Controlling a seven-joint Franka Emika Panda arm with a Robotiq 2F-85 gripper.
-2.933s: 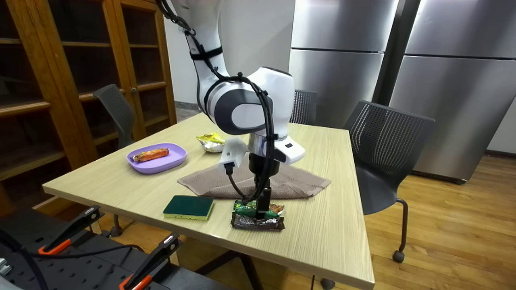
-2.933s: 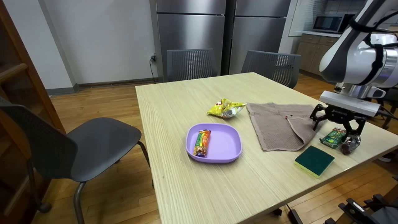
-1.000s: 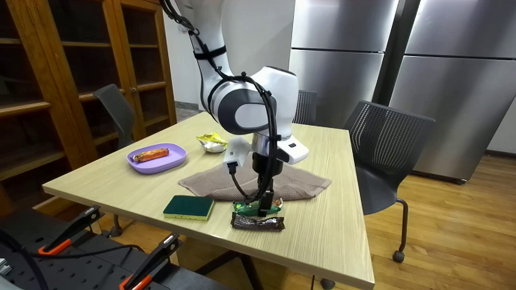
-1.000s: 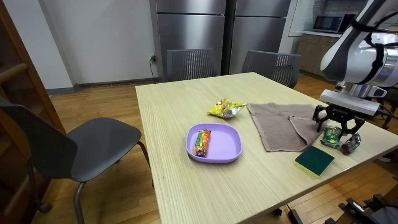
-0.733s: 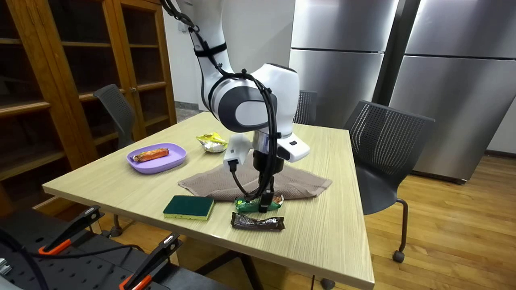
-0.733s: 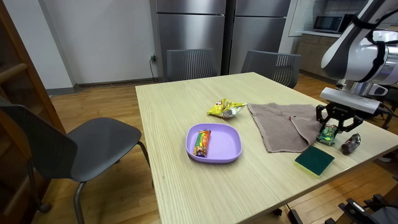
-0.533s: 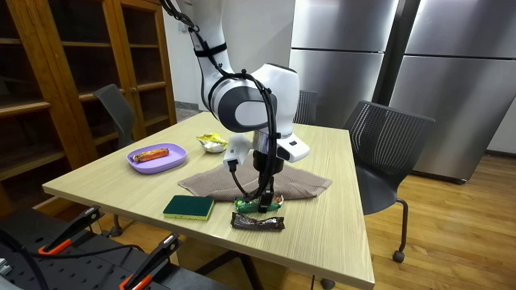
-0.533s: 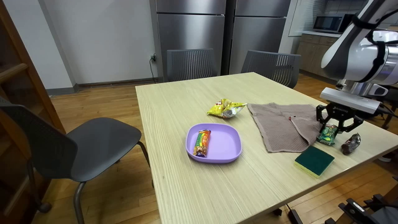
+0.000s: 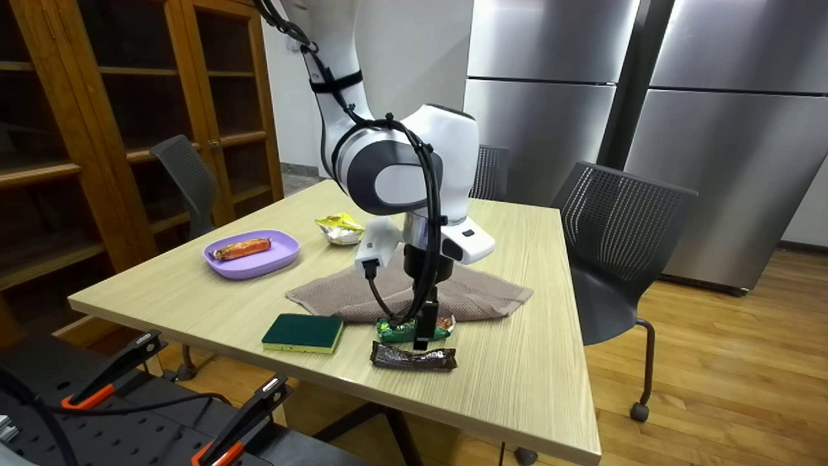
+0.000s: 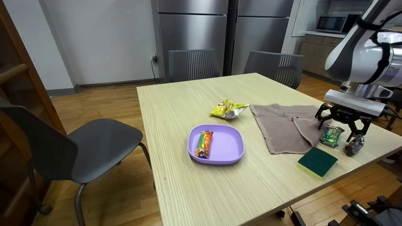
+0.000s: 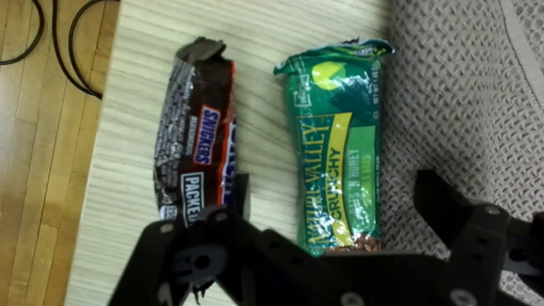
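Pincer (image 10: 334, 134): parted wide, nothing grasped; a moment ago drawn in about the green granola bar (image 11: 335, 170), now spread clear of it, leaving that bar loose. Green granola bar: flat on the desk (image 9: 517, 382), within the pincer's span, alongside the towel (image 11: 446, 106); oblong, glossy, crinkled wrapper. Snickers bar (image 11: 191, 140): dark brown, slimmer, shiny, just outside that span. Towel: taupe, coarse waffle weave, rumpled. Desk: pale, wood-grained

The Nature Valley wrapper (image 11: 335, 148) is green and yellow, the Snickers wrapper (image 11: 191, 131) brown.
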